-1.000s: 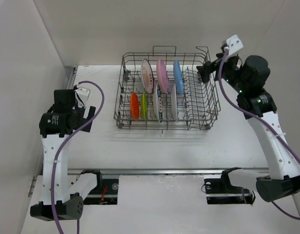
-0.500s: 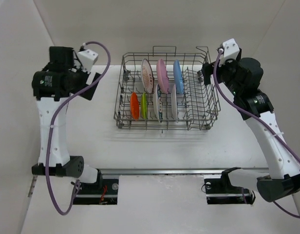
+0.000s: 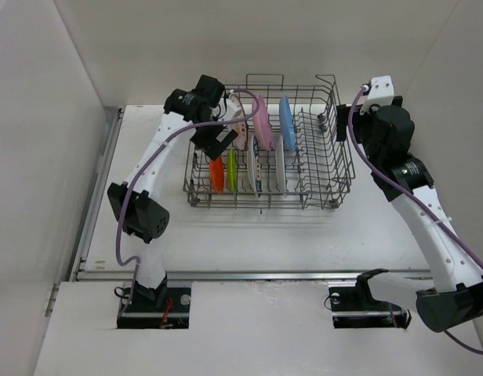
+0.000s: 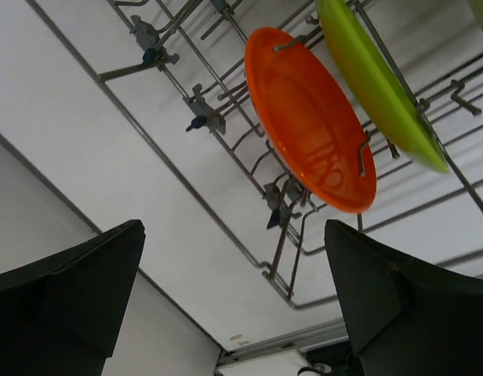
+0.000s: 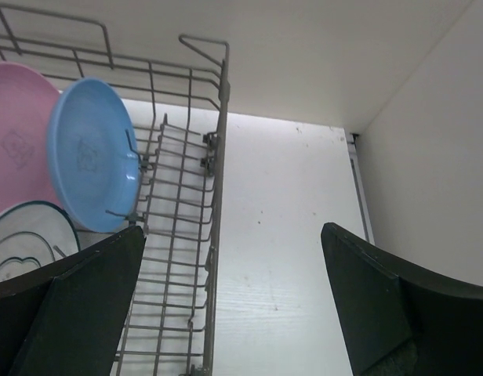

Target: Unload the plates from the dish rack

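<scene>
**Top view.** The rack point(image 3: 261, 205) stands on the surface point(image 3: 147, 227), at centre rear. All plates are inside it, set on edge between the tines. The orange plate point(image 3: 217, 171) and green plate point(image 3: 232, 170) are at front left. The white plates point(image 3: 279, 163) stand beside them toward the centre. The pink plate point(image 3: 261, 121) and blue plate point(image 3: 286, 119) are in the rear row. The left hand point(image 3: 226, 145) hovers over the rack's left side, near the orange plate, released and empty. The right hand point(image 3: 342, 116) is just outside the rack's right rear corner, also released and empty.

**Left wrist view.** Both fingers point(image 4: 77, 298) are spread wide with nothing between them. The orange plate point(image 4: 308, 129) leans in the rack wires point(image 4: 226, 133). The green plate point(image 4: 379, 78) is just beside it, not touching.

**Right wrist view.** The fingers point(image 5: 398, 305) are spread wide and grasp nothing. The blue plate point(image 5: 92, 153) stands inside the rack's side wall point(image 5: 218, 157). The pink plate point(image 5: 18, 137) is at its left. A white plate point(image 5: 30, 243) with a teal rim shows at lower left.
</scene>
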Controlling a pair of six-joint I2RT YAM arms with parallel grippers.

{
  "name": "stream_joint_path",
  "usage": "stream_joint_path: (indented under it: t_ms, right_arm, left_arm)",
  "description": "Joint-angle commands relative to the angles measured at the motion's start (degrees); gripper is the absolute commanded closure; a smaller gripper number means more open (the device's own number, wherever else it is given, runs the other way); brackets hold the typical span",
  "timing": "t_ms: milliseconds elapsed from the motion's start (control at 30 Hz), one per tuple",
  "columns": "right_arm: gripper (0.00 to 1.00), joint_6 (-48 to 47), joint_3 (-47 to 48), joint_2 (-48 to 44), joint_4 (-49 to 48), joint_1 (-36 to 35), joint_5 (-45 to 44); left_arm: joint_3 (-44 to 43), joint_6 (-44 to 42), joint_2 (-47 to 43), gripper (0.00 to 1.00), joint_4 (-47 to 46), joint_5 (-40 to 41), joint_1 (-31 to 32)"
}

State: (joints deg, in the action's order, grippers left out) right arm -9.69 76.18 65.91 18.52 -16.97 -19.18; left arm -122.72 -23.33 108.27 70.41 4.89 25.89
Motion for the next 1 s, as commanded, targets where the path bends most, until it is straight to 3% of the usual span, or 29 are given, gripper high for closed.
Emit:
stream_joint_path:
  t_ms: [0, 133, 167, 300, 333, 433, 600, 833, 967]
  right_arm:
    - [0.0, 2.93, -1.48, -1.48, -2.7, -0.34, -4.73]
    - [0.0, 5.29, -1.48, -1.49, -2.09, -0.86, -2.89]
    - [0.0, 5.3, -2.0, -1.49, -2.09, -0.87, -2.19]
    - [0.0, 5.3, -2.53, -1.49, -2.09, -1.4, -0.77]
    - [0.0, 5.3, -2.53, -1.49, -2.09, -1.4, -0.77]
    - [0.0, 5.3, -3.23, -1.49, -2.09, -1.92, -0.77]
    - [0.0, 5.3, -4.46, -1.49, -2.09, -1.92, -1.91]
    - [0.0, 5.3, -4.38, -1.49, -1.57, -1.92, -2.44]
    - [0.0, 5.3, -2.27, -2.01, -0.95, -2.45, -2.44]
  left_arm:
    - [-2.88, 2.68, 1.5, 0.03, -1.68, -0.31, -0.23]
    - [-2.88, 5.48, 6.33, 0.16, -1.68, 1.71, 0.39]
    - [-2.88, 6.1, 7.04, 0.24, -1.68, 1.71, 0.39]
    - [-3.4, 6.63, 9.06, 0.41, -0.46, -1.8, 0.39]
    - [-3.41, 7.33, 9.59, 0.52, -0.45, -2.33, 0.39]
    - [-3.41, 7.95, 10.12, 0.66, 0.95, -2.86, 0.39]
    - [-4.63, 11.63, 12.05, 1.0, 4.03, -4.71, 0.39]
    - [-10.78, 17.88, 12.05, 1.0, 4.64, -5.24, 0.39]
    - [-13.95, 20.25, 8.72, 1.0, 2.81, -0.24, 0.39]
